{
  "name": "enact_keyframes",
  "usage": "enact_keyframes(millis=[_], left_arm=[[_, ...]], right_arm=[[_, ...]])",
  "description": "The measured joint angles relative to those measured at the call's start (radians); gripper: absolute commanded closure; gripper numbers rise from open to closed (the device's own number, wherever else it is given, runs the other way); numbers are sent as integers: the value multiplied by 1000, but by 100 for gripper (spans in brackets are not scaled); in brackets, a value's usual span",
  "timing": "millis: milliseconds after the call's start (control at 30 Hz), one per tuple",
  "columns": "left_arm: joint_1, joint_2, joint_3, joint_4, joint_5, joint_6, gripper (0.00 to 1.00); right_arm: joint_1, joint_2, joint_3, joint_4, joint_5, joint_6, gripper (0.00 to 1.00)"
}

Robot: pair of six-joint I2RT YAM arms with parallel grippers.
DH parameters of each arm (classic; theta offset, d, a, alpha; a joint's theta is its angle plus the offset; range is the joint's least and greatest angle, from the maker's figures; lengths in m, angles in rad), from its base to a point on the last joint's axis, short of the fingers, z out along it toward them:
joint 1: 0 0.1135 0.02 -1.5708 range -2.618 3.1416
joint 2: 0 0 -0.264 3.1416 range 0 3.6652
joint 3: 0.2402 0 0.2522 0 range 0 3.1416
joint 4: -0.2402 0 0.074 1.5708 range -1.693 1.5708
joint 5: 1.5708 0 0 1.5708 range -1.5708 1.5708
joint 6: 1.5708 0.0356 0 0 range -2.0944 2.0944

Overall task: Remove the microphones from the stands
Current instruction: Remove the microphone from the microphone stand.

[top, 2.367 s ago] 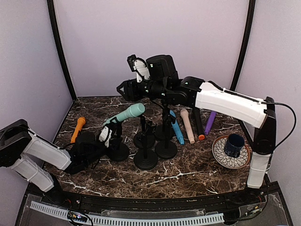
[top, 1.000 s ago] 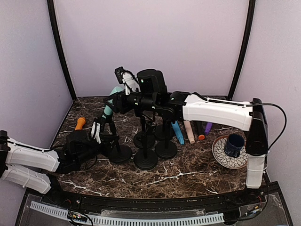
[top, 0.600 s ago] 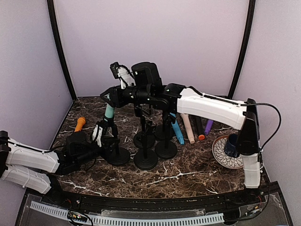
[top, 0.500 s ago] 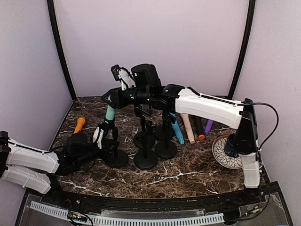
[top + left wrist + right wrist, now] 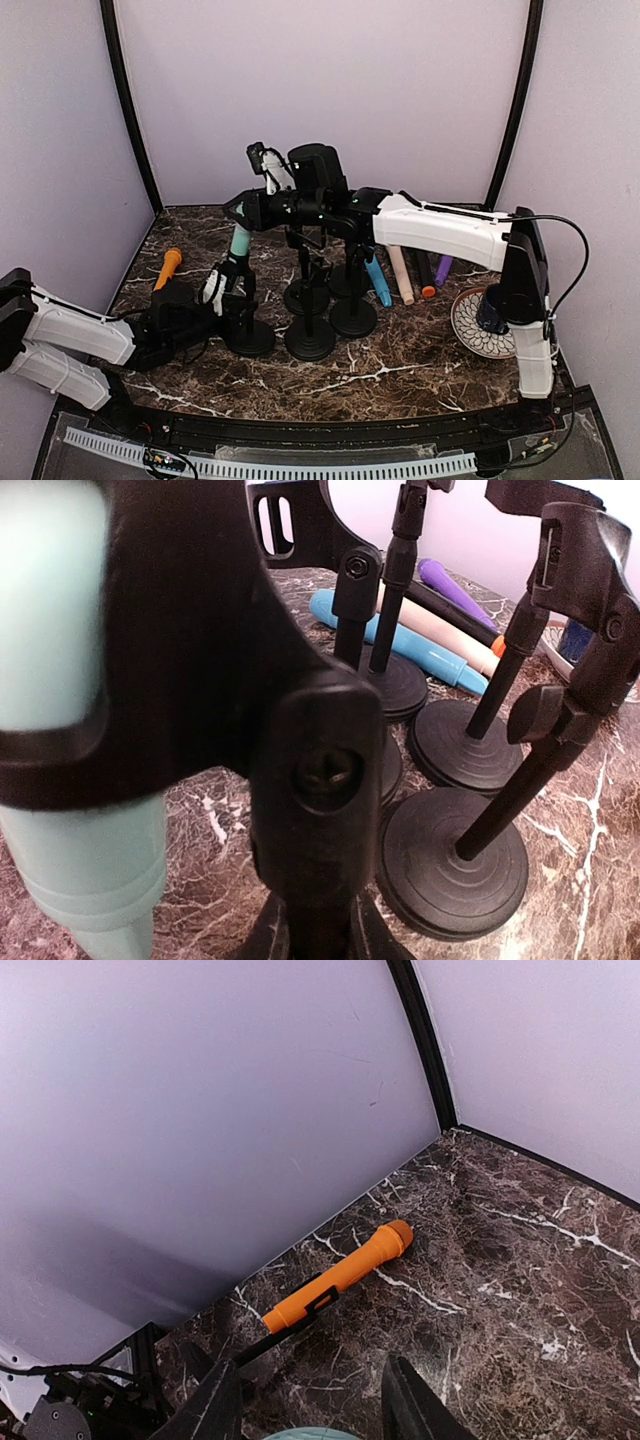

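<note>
Fingers (image 5: 218, 1400) of the right gripper (image 5: 312, 1370) stood either side of the rounded head of the microphone (image 5: 238, 244), reaching it from above. Whether their pads pressed it could not be told, as the head sat at the very bottom of the wrist view. The left gripper (image 5: 222, 292) had its fingers closed low on the post of the stand (image 5: 247, 335), apparently to brace it.

Progress: removal was not yet accomplished. The microphone stood near upright in the clip (image 5: 200, 680) of the stand, in the left half of the counter (image 5: 400, 380). Judged outstanding: a secure hold on the head, a pull clear of the clip while the stand is steadied, then setting down.

Materials and form: the microphone was a smooth pale-teal cylinder, matte plastic by appearance, narrowing at its lower end. The clip was a black moulded C-shaped cradle on a screw pivot. The stand was a thin black rod on a round, ridged disc base, probably weighted. Four empty stands (image 5: 310, 340) of the same kind stood just beside it toward the centre. The counter was dark brown, marble-patterned with white veins and slightly glossy. An orange microphone (image 5: 340, 1272) lay near the left edge. A row of further microphones (image 5: 400, 268) lay behind the stands. A patterned plate (image 5: 468, 335) carrying a dark cup (image 5: 497, 306) sat near the right edge.
</note>
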Motion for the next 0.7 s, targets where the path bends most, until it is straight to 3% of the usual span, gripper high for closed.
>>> enact_keyframes(millis=[333, 500, 700], left_arm=[[-4, 105, 63, 61, -39, -65, 100], [-4, 106, 64, 61, -52, -92, 100], [-4, 108, 60, 95, -23, -92, 100]], right_arm=[[-4, -61, -173, 115, -18, 43, 29], [1, -90, -258, 144, -19, 55, 24], [-2, -100, -266, 228, -5, 51, 27]])
